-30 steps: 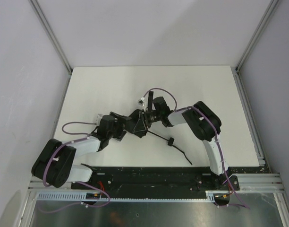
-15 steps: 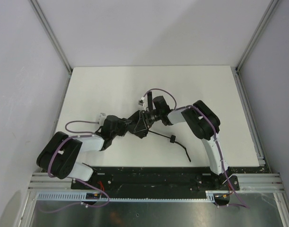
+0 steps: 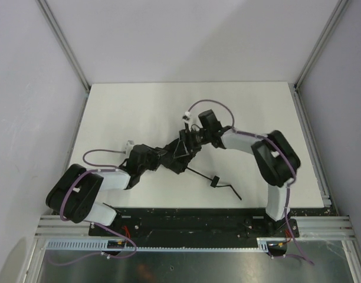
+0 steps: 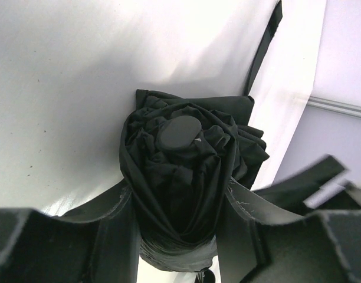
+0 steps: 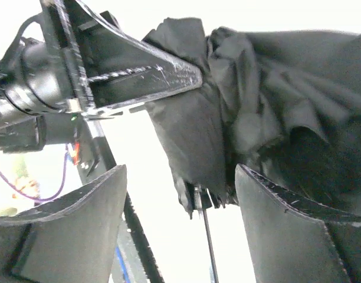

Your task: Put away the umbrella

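Observation:
The umbrella (image 3: 181, 154) is a crumpled black fabric bundle at the middle of the white table (image 3: 121, 112). Its thin shaft (image 3: 198, 174) runs toward the near right to a small knob (image 3: 215, 180) and a strap (image 3: 232, 191). My left gripper (image 3: 171, 155) is shut on the fabric bundle. In the left wrist view the umbrella (image 4: 186, 147) fills the gap between the fingers (image 4: 110, 236). My right gripper (image 3: 190, 137) stands open just behind the bundle. In the right wrist view the umbrella (image 5: 275, 100) hangs past its spread fingers (image 5: 80, 224), with nothing clamped.
A black rail (image 3: 186, 215) runs along the table's near edge by the arm bases. Aluminium posts (image 3: 65, 44) and grey walls close in the left, right and back sides. The right arm's elbow (image 3: 278, 159) sits over the table's right part.
My left gripper closed on the umbrella's fabric and holds it. My right gripper has opened, let go of the bundle and shifted back to the right, its elbow swinging outward.

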`<action>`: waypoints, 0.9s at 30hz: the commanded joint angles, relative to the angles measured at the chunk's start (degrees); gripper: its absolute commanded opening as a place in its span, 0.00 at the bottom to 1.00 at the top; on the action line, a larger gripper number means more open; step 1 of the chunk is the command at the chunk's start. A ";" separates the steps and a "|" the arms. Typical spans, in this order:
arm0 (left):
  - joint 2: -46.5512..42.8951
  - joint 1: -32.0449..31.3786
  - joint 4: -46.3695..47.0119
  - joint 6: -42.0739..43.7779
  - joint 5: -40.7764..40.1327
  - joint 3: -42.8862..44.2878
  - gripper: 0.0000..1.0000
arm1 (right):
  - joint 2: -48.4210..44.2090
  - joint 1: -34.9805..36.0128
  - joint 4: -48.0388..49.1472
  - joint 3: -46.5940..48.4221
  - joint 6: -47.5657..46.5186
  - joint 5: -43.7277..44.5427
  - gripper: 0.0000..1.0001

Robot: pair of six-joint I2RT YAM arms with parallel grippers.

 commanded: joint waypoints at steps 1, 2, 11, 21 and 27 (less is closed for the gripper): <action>0.93 0.04 -12.93 5.17 -1.69 -1.92 0.01 | -13.74 -1.25 -10.98 1.89 -11.79 15.15 0.81; 0.69 0.00 -14.35 4.78 -1.54 -1.64 0.01 | -15.70 -1.11 -11.51 1.73 -13.73 17.69 0.82; 2.65 0.52 -29.46 1.16 2.22 4.58 0.00 | -24.84 11.43 -0.59 -7.54 -28.71 41.50 0.84; 4.71 0.82 -36.49 0.75 3.02 8.77 0.00 | -14.46 25.82 13.61 -11.52 -41.03 58.93 0.71; 5.46 0.99 -36.86 -0.20 4.02 8.65 0.00 | -6.50 27.87 18.60 -11.35 -42.85 60.90 0.70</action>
